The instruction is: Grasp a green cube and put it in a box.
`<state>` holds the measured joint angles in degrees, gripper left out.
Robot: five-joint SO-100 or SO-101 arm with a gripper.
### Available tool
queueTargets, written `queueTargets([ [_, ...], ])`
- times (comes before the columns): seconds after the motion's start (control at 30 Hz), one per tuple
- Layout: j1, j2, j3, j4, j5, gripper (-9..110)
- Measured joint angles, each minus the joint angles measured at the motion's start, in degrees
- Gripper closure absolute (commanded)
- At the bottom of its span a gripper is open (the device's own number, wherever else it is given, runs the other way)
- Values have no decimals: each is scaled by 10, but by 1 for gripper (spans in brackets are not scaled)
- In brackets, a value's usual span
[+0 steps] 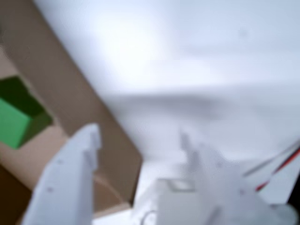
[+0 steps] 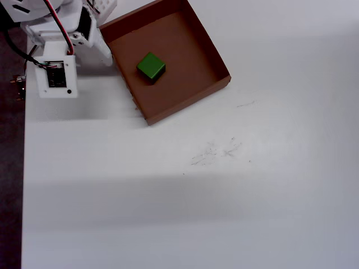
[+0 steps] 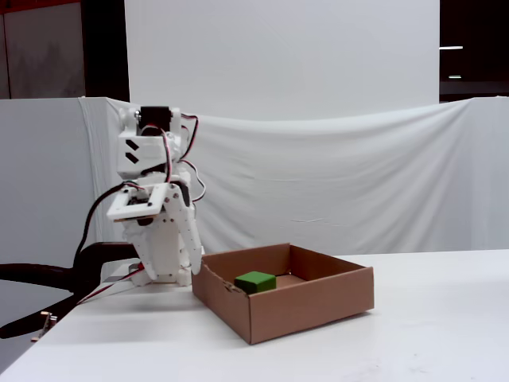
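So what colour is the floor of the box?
Plain brown cardboard, matching the walls of the box. It shows best in the overhead view.

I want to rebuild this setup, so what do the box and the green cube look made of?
The box looks like plain brown cardboard: matte, with thin folded walls and raw edges. The green cube looks solid with matte, unmarked faces, perhaps plastic, foam or painted wood; the pictures cannot settle which.

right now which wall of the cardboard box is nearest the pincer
The left wall of the shallow brown cardboard box in the overhead view, the one running beside the white pincer. The small green cube rests on the floor inside, and the other three walls lie beyond it.
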<state>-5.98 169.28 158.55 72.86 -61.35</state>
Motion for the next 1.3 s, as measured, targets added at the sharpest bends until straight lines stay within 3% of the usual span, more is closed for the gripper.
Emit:
queueTargets([
  [0.63, 132, 127, 120, -25, 51, 79],
  [1.3, 153, 127, 120, -25, 56, 79],
])
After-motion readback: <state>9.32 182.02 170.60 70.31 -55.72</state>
